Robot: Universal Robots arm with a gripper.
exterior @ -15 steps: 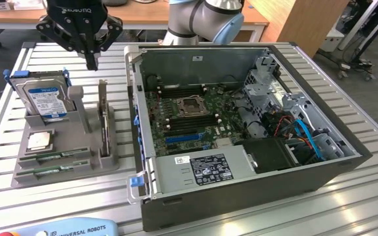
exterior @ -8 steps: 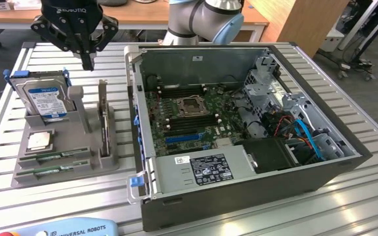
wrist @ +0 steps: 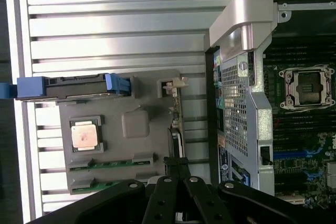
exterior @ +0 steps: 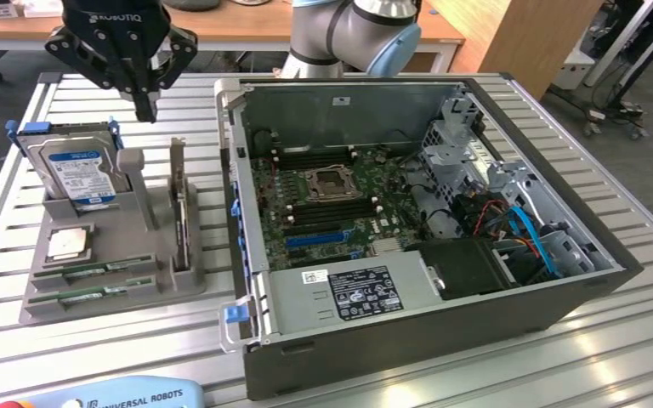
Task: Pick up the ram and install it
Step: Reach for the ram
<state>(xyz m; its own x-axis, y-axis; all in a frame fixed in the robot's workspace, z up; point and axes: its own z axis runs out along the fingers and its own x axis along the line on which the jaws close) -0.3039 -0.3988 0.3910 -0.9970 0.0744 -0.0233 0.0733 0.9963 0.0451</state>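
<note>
Over holder [exterior: 162,255] — hand [exterior: 145,109]; ram [exterior: 91,294], hard drive [exterior: 77,170] below

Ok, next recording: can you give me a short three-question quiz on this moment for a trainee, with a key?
1. True or false: the pincer is gripping a ram stick.
2. Where do the two ram sticks lie? A. in slots of the grey holder; B. plugged into the motherboard; C. loose on the table.
3. Name the part with the blue label that stands upright in the holder.

Key: 1. False: the pincer is shut on nothing, up off the holder. 2. A. 3. The hard drive.
</note>
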